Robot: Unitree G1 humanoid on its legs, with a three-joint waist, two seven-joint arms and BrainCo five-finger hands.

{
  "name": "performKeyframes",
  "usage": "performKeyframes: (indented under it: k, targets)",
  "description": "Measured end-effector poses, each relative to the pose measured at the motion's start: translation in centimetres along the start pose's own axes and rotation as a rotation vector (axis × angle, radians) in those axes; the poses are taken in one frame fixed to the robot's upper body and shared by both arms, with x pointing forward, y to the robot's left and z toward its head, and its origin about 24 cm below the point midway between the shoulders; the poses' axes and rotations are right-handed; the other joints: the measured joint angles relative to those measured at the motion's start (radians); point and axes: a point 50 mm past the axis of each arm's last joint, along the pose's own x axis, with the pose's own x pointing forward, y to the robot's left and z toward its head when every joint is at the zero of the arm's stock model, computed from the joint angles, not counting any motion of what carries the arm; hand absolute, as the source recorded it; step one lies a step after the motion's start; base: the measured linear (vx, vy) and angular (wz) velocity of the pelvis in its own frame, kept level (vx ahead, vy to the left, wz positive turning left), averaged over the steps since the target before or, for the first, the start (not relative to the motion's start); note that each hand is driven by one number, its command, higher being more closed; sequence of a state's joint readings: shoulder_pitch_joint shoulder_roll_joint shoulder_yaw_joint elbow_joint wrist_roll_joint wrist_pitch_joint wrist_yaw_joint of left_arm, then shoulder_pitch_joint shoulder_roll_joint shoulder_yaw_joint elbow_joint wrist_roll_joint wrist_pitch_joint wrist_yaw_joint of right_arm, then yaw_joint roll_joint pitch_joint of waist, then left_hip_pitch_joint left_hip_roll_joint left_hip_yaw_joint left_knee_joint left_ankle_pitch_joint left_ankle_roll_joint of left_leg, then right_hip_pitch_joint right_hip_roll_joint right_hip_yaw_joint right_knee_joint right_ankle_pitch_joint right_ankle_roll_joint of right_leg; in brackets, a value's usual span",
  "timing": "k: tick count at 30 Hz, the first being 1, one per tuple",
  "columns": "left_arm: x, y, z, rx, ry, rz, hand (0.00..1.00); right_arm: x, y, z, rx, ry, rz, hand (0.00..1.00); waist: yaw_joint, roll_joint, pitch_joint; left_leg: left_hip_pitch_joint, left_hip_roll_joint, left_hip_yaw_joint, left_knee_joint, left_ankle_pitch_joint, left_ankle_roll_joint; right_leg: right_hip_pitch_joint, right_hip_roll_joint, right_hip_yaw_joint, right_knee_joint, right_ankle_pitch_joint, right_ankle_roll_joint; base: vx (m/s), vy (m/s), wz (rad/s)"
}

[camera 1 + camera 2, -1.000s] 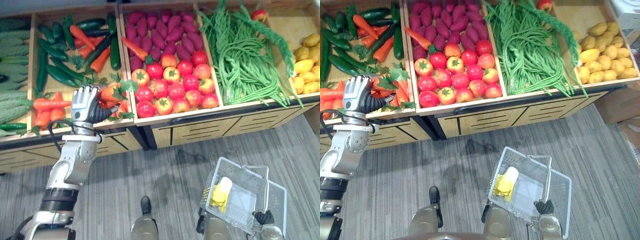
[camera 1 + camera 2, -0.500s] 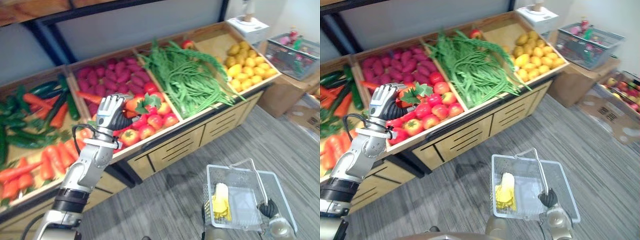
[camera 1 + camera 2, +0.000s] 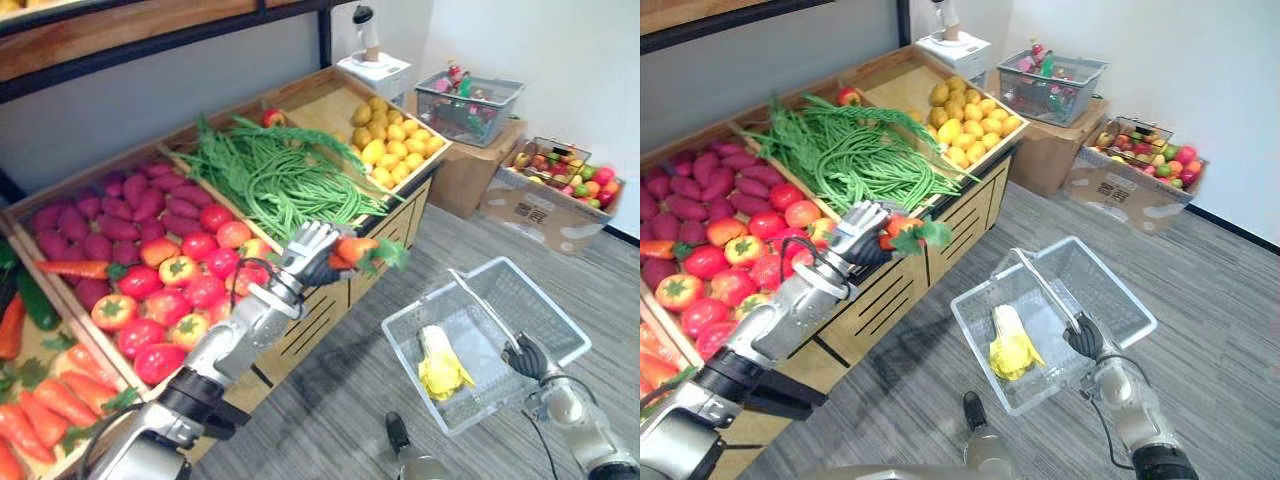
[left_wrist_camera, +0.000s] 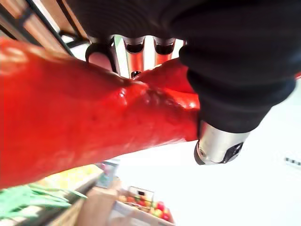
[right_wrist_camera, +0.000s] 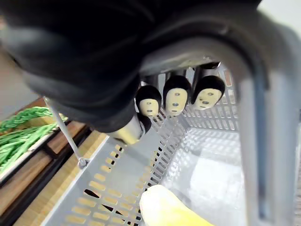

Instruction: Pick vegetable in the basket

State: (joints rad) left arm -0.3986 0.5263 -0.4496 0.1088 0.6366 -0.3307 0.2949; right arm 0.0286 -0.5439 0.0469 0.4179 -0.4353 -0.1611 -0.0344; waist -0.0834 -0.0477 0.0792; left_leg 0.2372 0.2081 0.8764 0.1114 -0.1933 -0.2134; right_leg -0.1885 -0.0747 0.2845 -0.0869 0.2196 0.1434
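Produce fills the compartments of the long wooden table [image 3: 408,212]: loose carrots [image 3: 50,400] at the near left, then tomatoes [image 3: 190,290] with purple sweet potatoes [image 3: 110,205] behind them, a heap of long beans [image 3: 280,180], and yellow potatoes [image 3: 395,135] at the far right. Beyond the table's far end a grey crate [image 3: 470,95] sits on a box, and an open cardboard box [image 3: 555,185] of mixed fruit lies on the floor. Nothing stands between the raised vegetable and the basket.

The left hand [image 3: 315,252] is out past the table's near edge with its fingers [image 3: 303,238] and thumb curled round a leafy carrot [image 3: 355,248]. The carrot is in the air, left of the wire basket [image 3: 450,290] and apart from it. The right hand [image 3: 525,357] is at the near right, fingers wrapped round the basket's handle [image 3: 480,308]. A pale yellow vegetable [image 3: 440,365] lies on the basket's floor.

The left wrist view shows the carrot's orange-red body pressed across the palm, with the thumb [image 4: 218,143] clamped over it. The right wrist view shows dark fingertips [image 5: 176,96] hooked under the grey handle bar, with the basket's slotted wall and the yellow vegetable beyond.
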Motion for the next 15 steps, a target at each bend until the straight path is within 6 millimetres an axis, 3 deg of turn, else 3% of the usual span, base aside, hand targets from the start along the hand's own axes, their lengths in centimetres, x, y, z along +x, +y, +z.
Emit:
performKeyframes:
  k: [7, 15]
  targets:
    - [0.5, -2.2, 3.9, -0.132, -0.149, -0.085, 1.0, 0.1, -2.1, 3.0, -0.113, -0.184, 0.005, 1.0, 0.003, 0.023, -0.022, 0.027, 0.051, 0.085, 0.056, -0.021, -0.027, -0.002, 0.047, -0.001, 0.015, 0.005, -0.007, -0.02, -0.063, -0.24]
    - [0.0, -5.0, 7.5, -0.244, -0.301, -0.236, 1.0, 0.2, -2.2, 5.7, -0.252, -0.346, 0.095, 1.0, 0.003, 0.049, -0.047, 0.046, 0.058, 0.165, 0.081, -0.029, -0.038, -0.029, 0.073, 0.04, 0.037, 0.005, -0.007, -0.06, -0.064, -0.21]
